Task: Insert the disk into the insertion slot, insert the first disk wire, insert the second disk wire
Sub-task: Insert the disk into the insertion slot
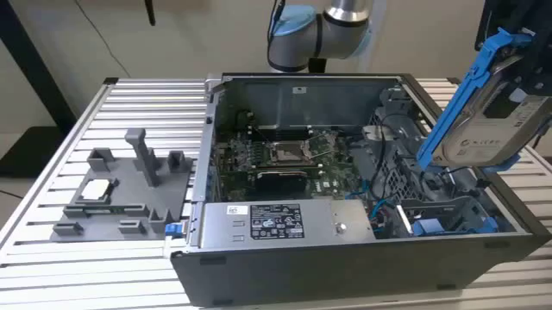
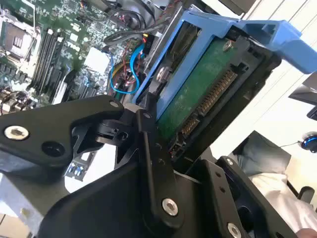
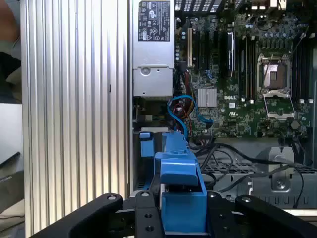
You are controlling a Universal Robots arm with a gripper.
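The disk point(image 1: 490, 126) hangs in the air above the open PC case point(image 1: 345, 274), at the exterior view's right. It stands steeply on edge, its white label facing the camera and its bright blue carrier frame point(image 1: 470, 81) running up its edge. The second wrist view shows the disk's other face, a green circuit board point(image 2: 198, 91) with a row of connector pins at one end. The pincer point(image 3: 182, 214) is clamped on the disk: in both wrist views its black fingers point(image 2: 148, 134) press against the carrier's sides.

The insertion slot point(image 1: 444, 212) lies below the disk in the case's near right corner, a grey metal bay with blue fittings at its edge and nothing in it. The disk is well above it and apart from it.

The case lies on its side with the panel off. It holds a motherboard point(image 1: 285, 155) with a bare processor socket point(image 3: 275, 77), a grey power supply point(image 1: 289, 223) along the near wall, and a tangle of black and blue cables point(image 3: 179, 115) between the board and the bay.

The case rests on a slatted metal table point(image 1: 129, 103). At the exterior view's left, just beside the case, a grey fixture tray point(image 1: 129, 213) sits on the table with a small pale part point(image 1: 95, 188) in one of its pockets. The robot arm point(image 1: 324, 29) rises behind the case.
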